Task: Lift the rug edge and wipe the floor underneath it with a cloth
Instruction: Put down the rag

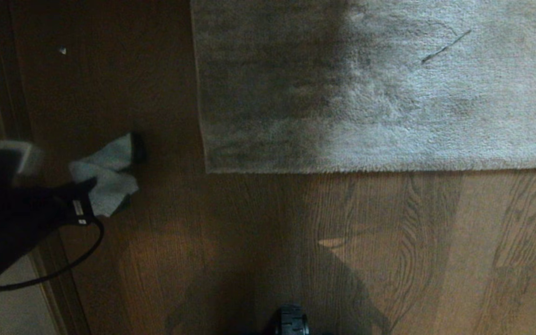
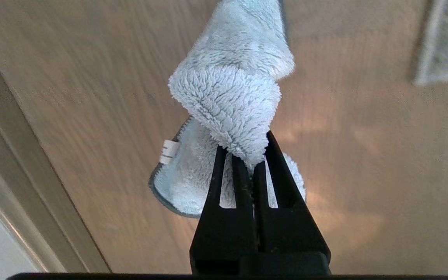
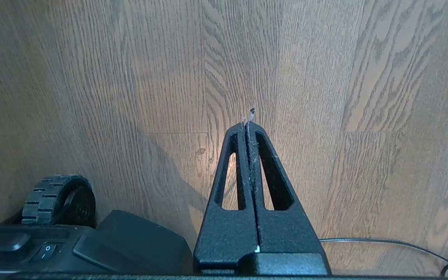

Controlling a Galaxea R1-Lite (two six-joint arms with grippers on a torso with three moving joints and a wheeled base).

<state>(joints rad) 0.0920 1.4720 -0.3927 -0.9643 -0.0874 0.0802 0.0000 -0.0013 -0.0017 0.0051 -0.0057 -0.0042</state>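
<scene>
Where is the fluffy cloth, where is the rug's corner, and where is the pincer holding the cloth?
cloth (image 2: 231, 85): left wrist view, on its fluffy folded middle.
rug edge (image 1: 210, 167): head view, on the rug's near left corner.
left pincer (image 2: 253, 155): left wrist view, between its tips, shut on the cloth.

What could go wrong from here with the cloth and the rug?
The left gripper pinches only a small fold of the cloth, so it might slip out while wiping. The rug edge lies flat, and the shut right gripper hangs away from it, so the floor underneath may go unwiped.
</scene>
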